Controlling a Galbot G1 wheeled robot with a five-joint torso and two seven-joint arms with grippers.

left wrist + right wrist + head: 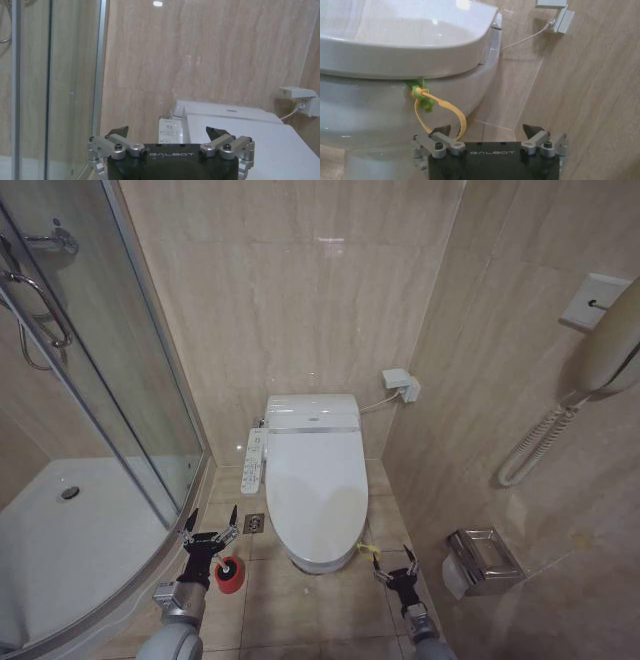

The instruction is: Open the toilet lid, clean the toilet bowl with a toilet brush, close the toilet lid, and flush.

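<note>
The toilet lid [313, 480] lies shut over the toilet bowl [370, 112], glossy white, with a green-and-yellow strap [427, 103] hanging from its front rim. On the floor to the left of the toilet stands the red base of the toilet brush [229, 573]. My left gripper [210, 535] hovers just above and behind that base, open and holding nothing. My right gripper [393, 565] is low at the toilet's front right, open, close to the strap [368, 551]. In the right wrist view the open gripper [486, 130] sits just below the strap loop.
A curved glass shower enclosure [120, 410] and white shower tray [60, 530] fill the left. A control panel [254, 460] juts from the toilet's left side, above a floor drain [253, 523]. The right wall carries a paper holder [482, 560], a phone [610, 340] and a socket [400, 386].
</note>
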